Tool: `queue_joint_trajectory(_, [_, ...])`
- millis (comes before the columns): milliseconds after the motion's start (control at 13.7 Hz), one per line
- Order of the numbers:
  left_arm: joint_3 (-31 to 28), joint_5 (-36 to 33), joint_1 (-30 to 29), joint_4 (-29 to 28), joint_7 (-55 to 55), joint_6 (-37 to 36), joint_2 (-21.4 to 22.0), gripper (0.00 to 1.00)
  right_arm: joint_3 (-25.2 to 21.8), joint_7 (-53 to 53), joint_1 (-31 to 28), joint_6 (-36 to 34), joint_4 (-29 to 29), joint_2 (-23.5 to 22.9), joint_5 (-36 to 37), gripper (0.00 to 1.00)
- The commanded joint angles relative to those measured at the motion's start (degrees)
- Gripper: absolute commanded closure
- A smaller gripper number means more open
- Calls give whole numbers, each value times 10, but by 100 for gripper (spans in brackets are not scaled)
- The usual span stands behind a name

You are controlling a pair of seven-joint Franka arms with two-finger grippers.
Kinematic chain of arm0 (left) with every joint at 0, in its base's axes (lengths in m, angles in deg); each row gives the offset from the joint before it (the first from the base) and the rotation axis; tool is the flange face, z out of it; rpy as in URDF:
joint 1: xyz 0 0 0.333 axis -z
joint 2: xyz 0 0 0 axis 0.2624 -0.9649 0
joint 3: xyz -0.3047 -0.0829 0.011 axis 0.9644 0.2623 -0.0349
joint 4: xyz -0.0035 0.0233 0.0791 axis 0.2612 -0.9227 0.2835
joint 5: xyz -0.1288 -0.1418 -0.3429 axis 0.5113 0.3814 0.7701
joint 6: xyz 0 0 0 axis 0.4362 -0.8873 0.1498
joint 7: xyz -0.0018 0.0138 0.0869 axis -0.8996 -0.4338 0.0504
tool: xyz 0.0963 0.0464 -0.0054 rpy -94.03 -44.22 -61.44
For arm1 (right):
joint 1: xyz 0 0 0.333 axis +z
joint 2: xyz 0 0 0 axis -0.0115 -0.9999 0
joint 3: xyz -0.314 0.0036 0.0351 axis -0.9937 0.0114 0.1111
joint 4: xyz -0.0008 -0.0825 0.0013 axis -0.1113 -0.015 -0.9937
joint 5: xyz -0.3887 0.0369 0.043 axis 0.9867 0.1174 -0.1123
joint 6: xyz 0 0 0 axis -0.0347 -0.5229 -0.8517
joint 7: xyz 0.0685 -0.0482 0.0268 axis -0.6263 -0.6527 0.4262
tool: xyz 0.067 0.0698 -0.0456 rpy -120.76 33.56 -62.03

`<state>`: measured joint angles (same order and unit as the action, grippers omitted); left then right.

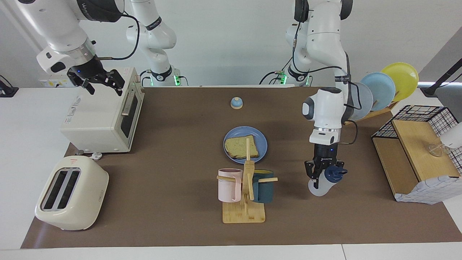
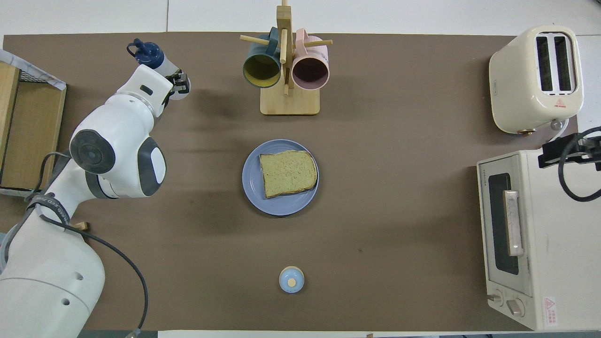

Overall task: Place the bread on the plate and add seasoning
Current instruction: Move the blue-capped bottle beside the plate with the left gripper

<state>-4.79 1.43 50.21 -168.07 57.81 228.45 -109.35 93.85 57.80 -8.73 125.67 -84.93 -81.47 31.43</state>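
The bread (image 1: 241, 147) (image 2: 287, 172) lies flat on the blue plate (image 1: 262, 141) (image 2: 251, 177) at mid-table. The seasoning bottle (image 1: 318, 188) (image 2: 162, 63) is whitish with a navy cap. It leans over, farther from the robots than the plate and toward the left arm's end. My left gripper (image 1: 320, 176) (image 2: 176, 85) comes down on it and is shut on its body, away from the cap. I cannot tell whether its base rests on the mat. My right gripper (image 1: 101, 86) (image 2: 569, 151) hangs open and empty over the toaster oven (image 1: 99, 115).
A wooden mug rack (image 1: 244, 213) with a pink and a dark teal mug stands just beside the bottle. A small bell (image 1: 236, 103) sits near the robots. A toaster (image 1: 70, 193), a rack of upright plates (image 1: 382, 88) and a wire basket shelf (image 1: 415, 151) line the table's ends.
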Motion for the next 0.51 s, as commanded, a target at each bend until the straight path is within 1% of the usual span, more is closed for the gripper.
queue_joint_trajectory(0, [-2, -18, 5, 8, -18, -88, 45, 100, -6, 14, -2, 8, -28, 14, -16, 0])
queue_joint_trajectory(73, [-2, -29, 6, 9, -45, -120, 61, 100, -6, 15, -2, 10, -32, 16, -16, 0])
queue_joint_trajectory(146, [-2, -40, 8, 11, -98, -145, 72, 100, -3, 15, -2, 13, -27, 14, -11, 0])
queue_joint_trajectory(219, [0, -42, 9, 15, -157, -169, 85, 100, 0, 16, -2, 21, -16, 8, -11, 0])
queue_joint_trajectory(438, [2, -43, 18, 16, -285, -275, 134, 100, -3, 14, -2, 23, -12, 5, -18, 0])
